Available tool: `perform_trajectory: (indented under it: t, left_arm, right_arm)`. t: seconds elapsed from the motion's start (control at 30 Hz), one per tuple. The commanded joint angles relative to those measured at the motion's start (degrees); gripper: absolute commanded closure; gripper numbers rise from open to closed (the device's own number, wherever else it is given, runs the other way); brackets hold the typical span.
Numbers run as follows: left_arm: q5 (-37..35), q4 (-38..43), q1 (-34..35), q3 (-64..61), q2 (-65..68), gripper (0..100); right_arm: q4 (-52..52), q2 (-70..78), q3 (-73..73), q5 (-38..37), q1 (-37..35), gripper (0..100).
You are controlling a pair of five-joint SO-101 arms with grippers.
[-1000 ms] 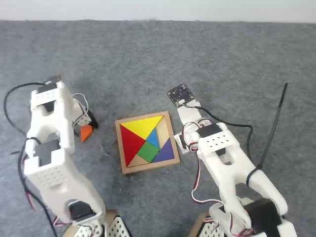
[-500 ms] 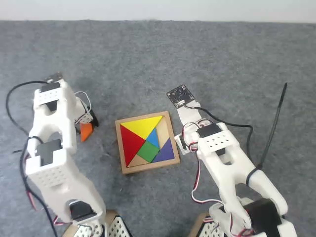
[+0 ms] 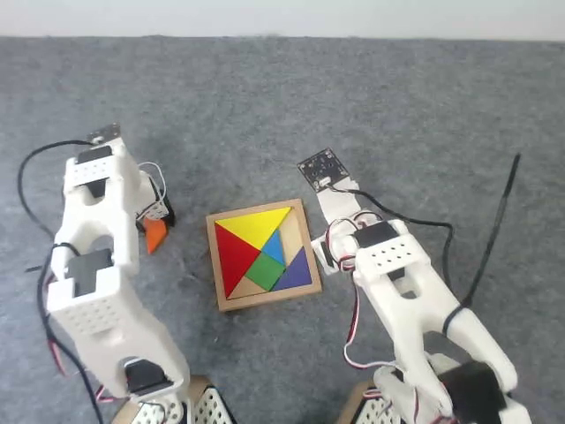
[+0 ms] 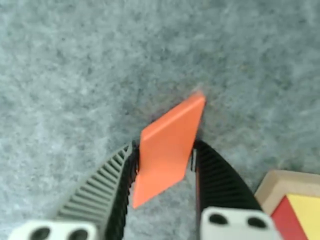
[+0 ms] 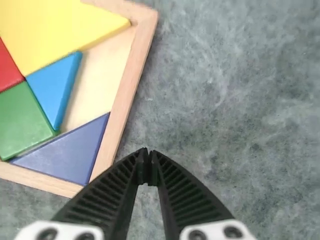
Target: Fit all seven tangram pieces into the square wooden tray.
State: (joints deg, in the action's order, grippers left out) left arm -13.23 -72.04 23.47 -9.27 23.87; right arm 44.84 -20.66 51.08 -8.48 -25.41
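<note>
Left arm has slid a little up and right in the high view. Its left gripper [image 4: 164, 148] has its fingers clamped on the orange parallelogram [image 4: 170, 132], left of the wooden tray [image 3: 265, 300]. The right gripper [image 5: 149, 155] has its fingers pressed together, low over the grey bench [image 3: 397, 115] just beside the tray's right rim.

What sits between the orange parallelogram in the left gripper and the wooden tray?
Nothing: just bare grey carpet separates the orange parallelogram from the wooden tray, as the high view shows.
</note>
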Motion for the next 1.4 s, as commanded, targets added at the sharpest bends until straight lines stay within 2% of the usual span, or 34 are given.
perform_trajectory:
  t: [0.0, 0.3, 0.57, 1.1, 1.37]
  left_arm:
    - [0.7, 1.67, -0.09, 0.48, -0.97, 84]
    - [2.29, 1.58, -0.09, 0.04, -6.24, 87]
    - [5.27, 1.23, 0.35, 0.04, -5.1, 87]
    - [5.36, -1.67, -0.09, 0.22, -7.82, 87]
    - [7.21, -0.62, 1.05, 0.04, -7.21, 87]
  right_arm:
    - [0.31, -4.53, -0.26, -0.62, 0.22, 99.1]
    - [0.04, -4.7, 0.09, -0.62, 0.22, 99.1]
    - [0.04, -4.7, 0.09, -0.62, 0.22, 99.1]
    - [0.04, -4.88, 0.09, -0.62, 0.22, 99.1]
    - [0.13, -4.97, 0.09, -0.62, 0.22, 99.1]
